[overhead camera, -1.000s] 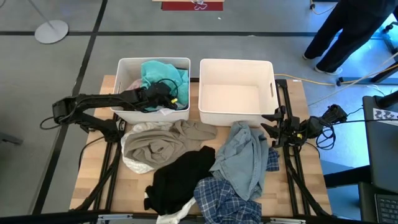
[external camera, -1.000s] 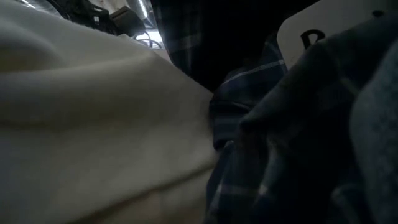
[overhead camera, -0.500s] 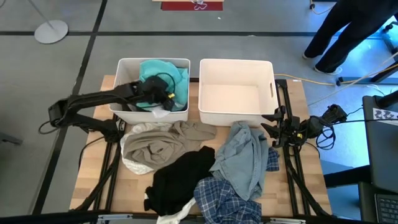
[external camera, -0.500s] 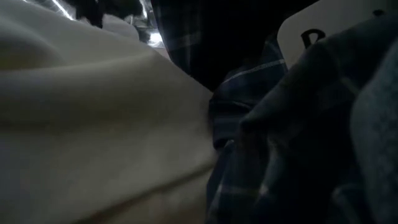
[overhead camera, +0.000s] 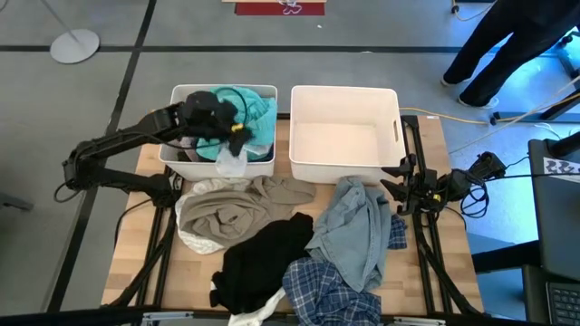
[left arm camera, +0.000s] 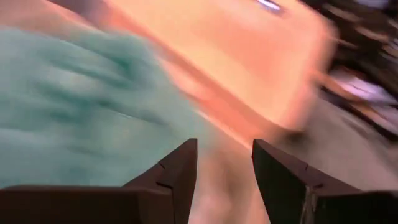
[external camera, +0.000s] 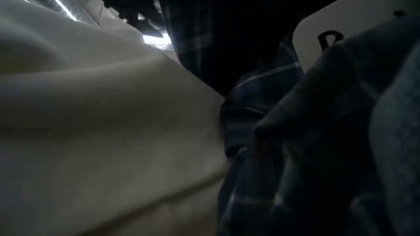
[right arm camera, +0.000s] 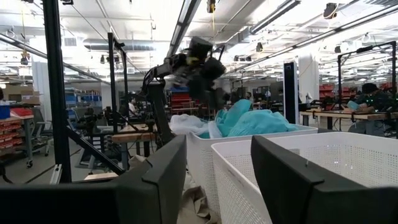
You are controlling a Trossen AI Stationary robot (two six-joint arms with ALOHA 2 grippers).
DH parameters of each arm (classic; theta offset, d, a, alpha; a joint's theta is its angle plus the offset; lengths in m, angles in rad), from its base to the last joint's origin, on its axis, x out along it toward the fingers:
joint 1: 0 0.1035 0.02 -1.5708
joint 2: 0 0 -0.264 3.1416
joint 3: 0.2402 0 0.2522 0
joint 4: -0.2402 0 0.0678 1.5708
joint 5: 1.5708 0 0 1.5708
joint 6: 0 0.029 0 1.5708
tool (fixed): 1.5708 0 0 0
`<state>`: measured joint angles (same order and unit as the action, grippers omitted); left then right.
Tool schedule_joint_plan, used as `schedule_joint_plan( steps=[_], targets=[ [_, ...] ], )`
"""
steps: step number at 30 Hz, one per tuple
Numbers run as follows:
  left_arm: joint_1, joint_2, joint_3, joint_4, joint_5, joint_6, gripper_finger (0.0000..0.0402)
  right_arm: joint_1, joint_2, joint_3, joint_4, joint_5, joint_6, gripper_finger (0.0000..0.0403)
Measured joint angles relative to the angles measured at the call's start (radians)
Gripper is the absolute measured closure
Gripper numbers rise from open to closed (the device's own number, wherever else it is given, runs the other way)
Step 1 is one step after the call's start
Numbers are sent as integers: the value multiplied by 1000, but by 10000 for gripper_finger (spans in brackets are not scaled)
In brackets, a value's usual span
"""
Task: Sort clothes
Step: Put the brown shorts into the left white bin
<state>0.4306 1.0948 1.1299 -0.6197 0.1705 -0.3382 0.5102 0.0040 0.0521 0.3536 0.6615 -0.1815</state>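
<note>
Grey floor surrounds a wooden tabletop (overhead camera: 145, 231) seen from above, with two white bins at its far edge. The left bin (overhead camera: 264, 166) holds a teal garment (overhead camera: 258, 113) and some paler cloth, and the left claw (overhead camera: 227, 136) hangs above it with a whitish scrap just under it; whether that scrap is pinched I cannot tell from here. The right bin (overhead camera: 344, 145) is bare inside. Unsorted clothes lie heaped on the near half: a beige garment (overhead camera: 222, 213), a black one (overhead camera: 263, 263), a light blue denim shirt (overhead camera: 358, 231) and a blue plaid shirt (overhead camera: 326, 294). The right claw (overhead camera: 401, 186) waits beside the right bin, at the tabletop's right edge. By my reading, sorting is barely begun: one bin partly filled, the other untouched, most pieces left.

At tabletop height the camera is smothered by cloth: a pale cream fold (external camera: 98, 131) and plaid fabric (external camera: 262, 131), telling little more.

From the left wrist, the two dark fingers (left arm camera: 177, 171) stand apart with nothing between them, the teal cloth (left arm camera: 81, 112) blurred beyond, so this claw looks released.

From the right wrist, the fingers (right arm camera: 165, 177) are spread and empty; beyond them stand both bins (right arm camera: 249, 168), teal cloth (right arm camera: 249, 121) piled in the farther one, the left arm (right arm camera: 193, 68) above it.
</note>
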Motion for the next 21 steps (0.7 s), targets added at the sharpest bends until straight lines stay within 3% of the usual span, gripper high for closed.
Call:
schedule_joint_plan(
  steps=[2,4,9,13,21],
  targets=[
    [-25,4,1,-49,77,-5,256,0,0,0,-1,0,-1,221],
    [-49,5,1,-130,56,-7,256,0,0,0,-3,0,-1,221],
    [-67,14,1,-321,-261,-61,256,0,0,0,-3,0,1,221],
    [-50,15,-19,-351,-526,-123,256,0,0,0,-3,0,2,221],
    [1,16,-241,-189,-542,-121,256,0,0,0,-2,0,4,221]
  ],
)
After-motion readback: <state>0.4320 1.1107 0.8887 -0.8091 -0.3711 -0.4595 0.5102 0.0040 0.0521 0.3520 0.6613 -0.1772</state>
